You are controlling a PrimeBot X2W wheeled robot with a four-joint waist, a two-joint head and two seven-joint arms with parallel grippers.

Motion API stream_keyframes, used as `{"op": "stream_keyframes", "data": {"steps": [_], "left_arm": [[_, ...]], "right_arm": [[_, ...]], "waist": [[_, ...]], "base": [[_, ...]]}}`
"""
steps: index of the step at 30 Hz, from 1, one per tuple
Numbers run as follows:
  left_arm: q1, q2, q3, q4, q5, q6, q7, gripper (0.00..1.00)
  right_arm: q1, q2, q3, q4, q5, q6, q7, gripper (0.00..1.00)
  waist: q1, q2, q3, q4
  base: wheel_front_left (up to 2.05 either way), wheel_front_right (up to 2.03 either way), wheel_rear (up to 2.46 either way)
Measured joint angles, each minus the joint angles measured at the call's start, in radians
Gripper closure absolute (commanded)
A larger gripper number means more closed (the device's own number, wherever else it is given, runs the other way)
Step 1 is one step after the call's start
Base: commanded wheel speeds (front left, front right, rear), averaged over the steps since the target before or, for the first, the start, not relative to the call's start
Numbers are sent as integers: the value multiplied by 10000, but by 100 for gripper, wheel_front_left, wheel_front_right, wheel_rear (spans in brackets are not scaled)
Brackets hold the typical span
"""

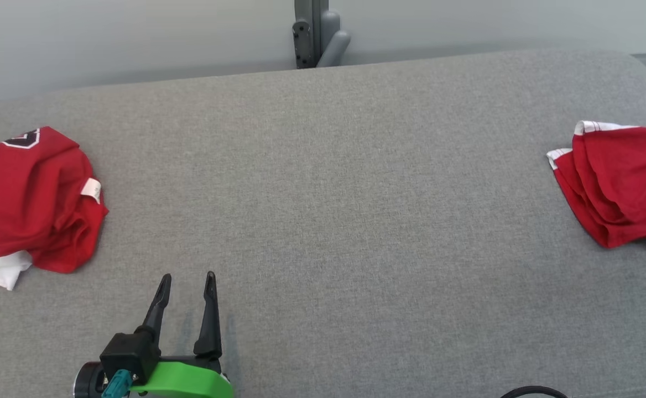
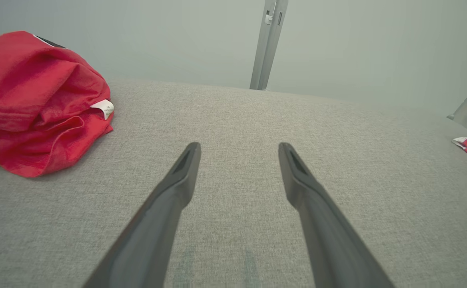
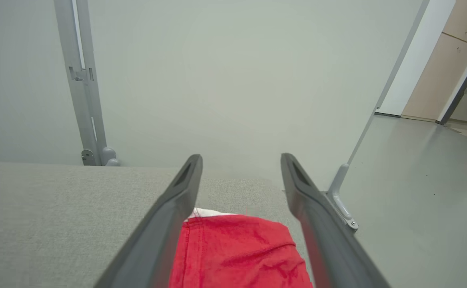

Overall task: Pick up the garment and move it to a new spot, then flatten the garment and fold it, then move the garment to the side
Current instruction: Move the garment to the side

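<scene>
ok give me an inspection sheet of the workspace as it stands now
surface: grey fabric-covered tabletop, rounded far corners
job's things: crumpled red and white garment pile at the left edge; loosely folded red garment with white trim at the right edge
clutter: nothing seen
grippers: left gripper open, over the grey fabric; right gripper open, above the folded garment, not gripping it
cables: black cable loop at the head view's bottom edge
surroundings: grey metal post behind the table, pale wall, grey floor
</scene>
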Motion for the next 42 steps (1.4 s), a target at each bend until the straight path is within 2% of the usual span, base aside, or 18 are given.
{"op": "stream_keyframes", "data": {"steps": [2, 6, 8, 11, 16, 20, 27, 42], "left_arm": [[84, -2, 4, 69, 8, 0, -2, 0], [219, -2, 142, 278, 54, -8, -2, 0], [235, 0, 190, 414, 92, -148, -2, 0], [232, -8, 318, 679, 213, -261, -2, 0], [203, -4, 642, 940, 303, -405, 0, 0], [205, -2, 853, 1028, 337, -445, -2, 0], [289, -2, 961, 1135, 339, -543, -2, 0], [259, -4, 882, 1304, 414, -694, -2, 0]], "right_arm": [[923, 430, -313, -819, -203, -2, 0, 0], [2627, 1684, -754, -2313, -527, 0, -2, 0], [3371, 2266, -988, -2897, -725, 0, -4, 0], [4259, 3010, -1131, -3452, -986, -8, -8, 0], [5057, 3862, -1047, -4088, -1801, 0, -10, 0], [5393, 4209, -897, -4178, -2257, 0, -10, 0], [5737, 4514, -1256, -4061, -2405, 0, -10, 0], [5869, 4608, -1191, -4000, -2286, 0, -10, 0]], "waist": [[0, 0, -249, 101], [0, 0, -654, 370], [0, 0, -789, 555], [0, 0, -964, 845], [0, 0, -1221, 1183], [0, 0, -1329, 1272], [0, 0, -1514, 1267], [0, 1, -1649, 1020]], "base": [[0, 0, 0], [0, 0, 0], [0, 0, 0], [0, 0, 0], [0, 0, 0], [0, 0, 0], [0, 0, 0], [0, 0, 0]]}}
